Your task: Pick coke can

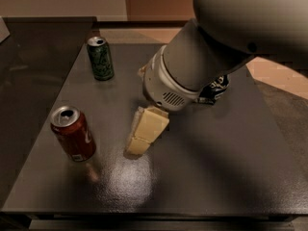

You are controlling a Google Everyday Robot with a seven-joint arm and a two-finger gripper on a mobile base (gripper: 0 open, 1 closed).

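Note:
The coke can (72, 134) is red with a silver top and stands upright near the front left of the dark table (202, 177). My gripper (142, 124) hangs over the middle of the table, to the right of the can and apart from it. One cream finger (146, 131) points down towards the tabletop, and a bit of the other finger (141, 72) shows behind the wrist. The jaws stand open and hold nothing. The grey arm (202, 57) fills the upper right.
A green can (100, 58) stands upright at the back left of the table. A dark snack bag (215, 90) lies behind the arm, mostly hidden. The table's left edge runs close to the coke can. A darker counter (29, 57) lies to the left.

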